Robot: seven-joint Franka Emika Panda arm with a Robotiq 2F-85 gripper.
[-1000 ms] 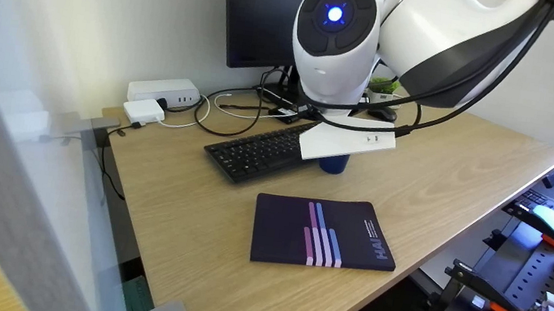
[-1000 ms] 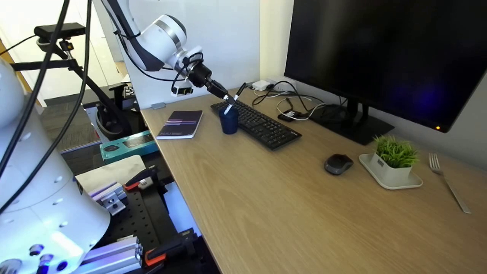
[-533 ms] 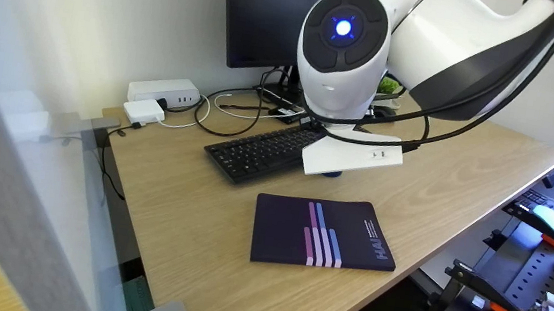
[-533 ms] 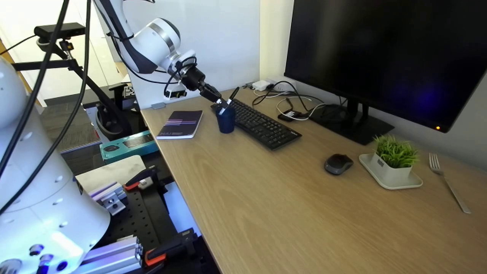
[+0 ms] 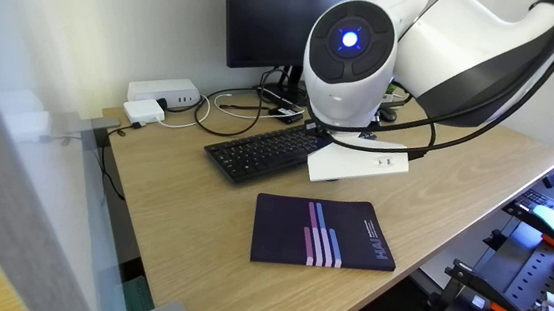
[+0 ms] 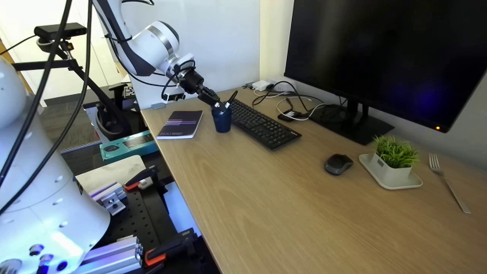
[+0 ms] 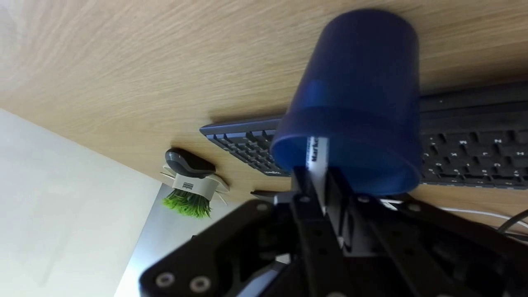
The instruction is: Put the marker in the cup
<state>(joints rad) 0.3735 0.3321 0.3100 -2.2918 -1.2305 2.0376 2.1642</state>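
Note:
The dark blue cup [image 6: 222, 121] stands on the desk between notebook and keyboard in an exterior view. It is large in the wrist view [image 7: 359, 82], its mouth toward the gripper. In an exterior view the arm hides most of it. My gripper [image 6: 219, 105] is at the cup's rim, shut on the white marker. In the wrist view the fingers [image 7: 317, 175] pinch the marker [image 7: 318, 154], whose white body reaches inside the cup's mouth. The marker's dark end [image 6: 232, 96] sticks up above the rim, tilted. Its lower end is hidden in the cup.
The black keyboard [image 6: 268, 125] lies right beside the cup. A dark notebook [image 6: 180, 123] lies on the cup's other side. Cables [image 6: 300, 101] and the monitor [image 6: 380, 57] are behind. A mouse [image 6: 338, 164], a potted plant [image 6: 395, 156] and a fork [image 6: 449, 184] lie farther along.
My gripper has moved down and toward the notebook, and the marker has gone lower into the cup. The cup has shifted slightly toward the notebook.

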